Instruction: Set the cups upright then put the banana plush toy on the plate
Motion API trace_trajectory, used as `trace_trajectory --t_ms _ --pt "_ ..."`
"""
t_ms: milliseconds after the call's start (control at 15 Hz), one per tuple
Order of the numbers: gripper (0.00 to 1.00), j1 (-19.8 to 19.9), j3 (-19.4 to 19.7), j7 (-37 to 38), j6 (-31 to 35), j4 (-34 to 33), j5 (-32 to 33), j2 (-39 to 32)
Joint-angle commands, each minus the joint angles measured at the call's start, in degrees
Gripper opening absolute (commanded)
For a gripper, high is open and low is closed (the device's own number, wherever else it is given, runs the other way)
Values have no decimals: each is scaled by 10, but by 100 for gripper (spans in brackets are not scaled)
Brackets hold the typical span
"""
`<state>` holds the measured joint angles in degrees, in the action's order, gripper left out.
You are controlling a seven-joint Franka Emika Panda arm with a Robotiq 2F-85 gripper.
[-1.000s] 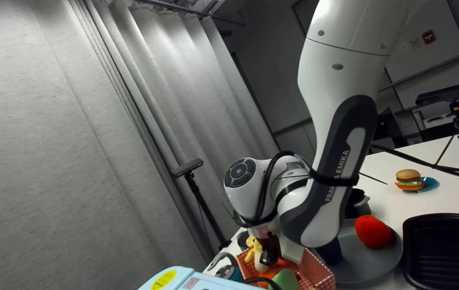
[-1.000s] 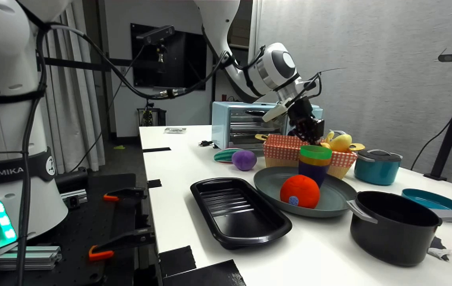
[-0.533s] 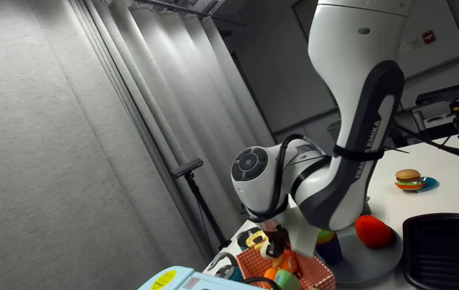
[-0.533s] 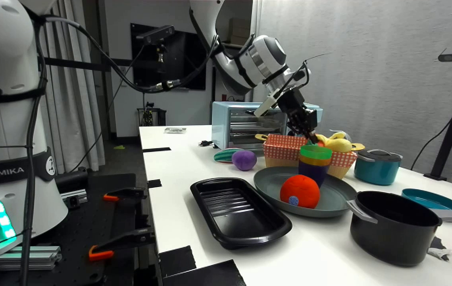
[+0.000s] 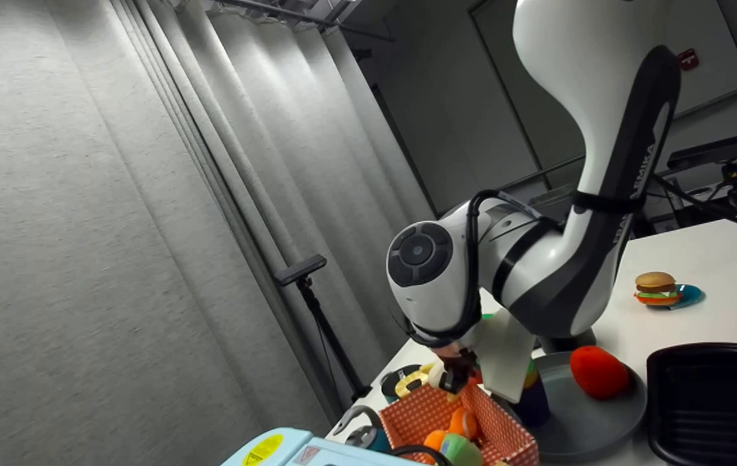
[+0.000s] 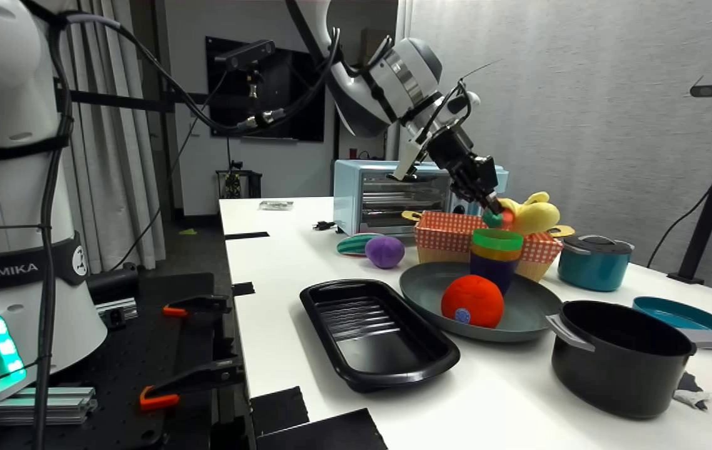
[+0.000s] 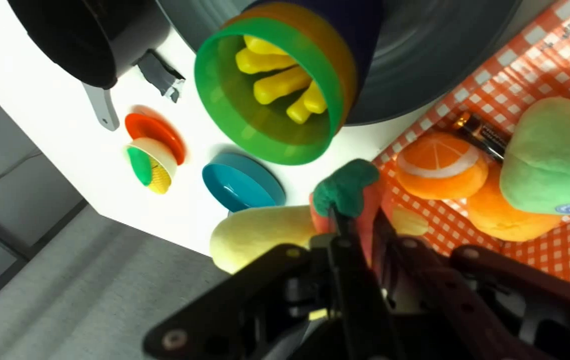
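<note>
Up over the checked basket (image 6: 446, 229) come your gripper (image 6: 494, 205) and the banana plush toy (image 7: 259, 232), both higher than they were a second ago. Your fingers are clamped on the strawberry-like toy (image 7: 372, 197), which shows red between them in the wrist view. The banana plush toy sits right against it, above the basket's rim; you cannot tell from these views whether the fingers pinch the banana too. Your cups (image 6: 494, 267) stand upright, nested green, orange and purple, on the grey dish (image 6: 427, 284), with the red ball (image 6: 472, 303) near them. You can see the red plate (image 7: 158, 129) on the table (image 7: 192, 165) in the wrist view, apart from the gripper. Down in the basket lie an orange-slice toy (image 7: 440, 167) and a pale green toy (image 7: 555, 155).
</note>
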<state>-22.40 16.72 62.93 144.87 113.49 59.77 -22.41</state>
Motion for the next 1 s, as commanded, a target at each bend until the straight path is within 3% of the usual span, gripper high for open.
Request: trace_trajectory --t_ms 0,333,933 --pt "3 52 -54 35 -27 23 43 36" --pt "3 91 -90 52 -51 28 64 52" --pt "3 134 -121 83 -58 86 70 88"
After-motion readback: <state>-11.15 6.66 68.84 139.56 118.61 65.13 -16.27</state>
